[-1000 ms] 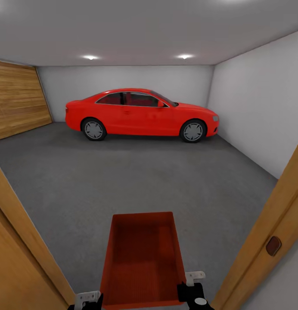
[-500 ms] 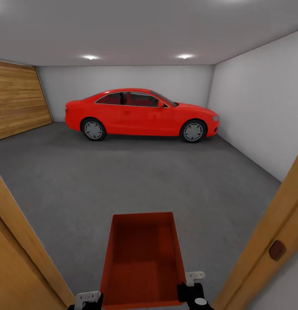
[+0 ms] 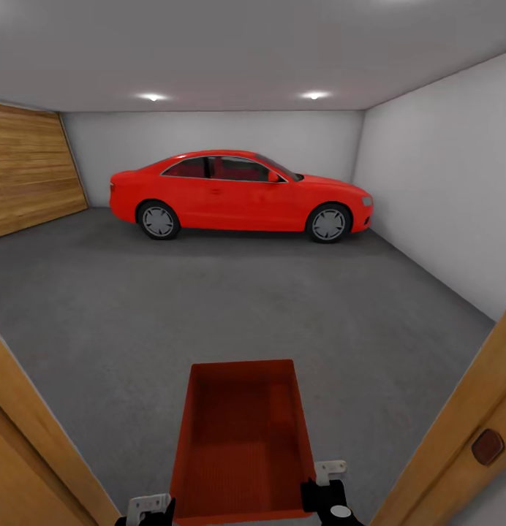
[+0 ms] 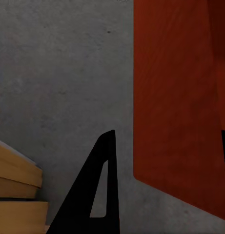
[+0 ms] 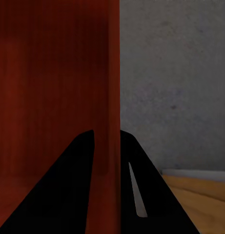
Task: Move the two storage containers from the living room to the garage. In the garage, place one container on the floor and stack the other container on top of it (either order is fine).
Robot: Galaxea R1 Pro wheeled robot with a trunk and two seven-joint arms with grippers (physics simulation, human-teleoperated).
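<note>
Red-orange plastic is what we see nearest us: one storage container, an open-top rectangular bin, is carried low in front of the trunk, its long axis pointing away from us toward the red coupe.

Both arms reach forward at the container's near end, one on each side. The right gripper sits at the container's near right corner; in the right wrist view its two black fingers stand one on each side of the thin container wall, clamped on it. The left gripper sits at the near left corner. In the left wrist view one black finger hangs outside the container's side wall with a strip of floor showing between them, and a dark tip shows at the picture's right edge, so we cannot tell whether these fingers are together on the wall or apart.

The container hangs above the dark grey speckled floor of the garage, well apart from the coupe, which is parked by the far white wall. Wooden door frame edges stand on both sides of the container. A wooden plank door lies left of the coupe.
</note>
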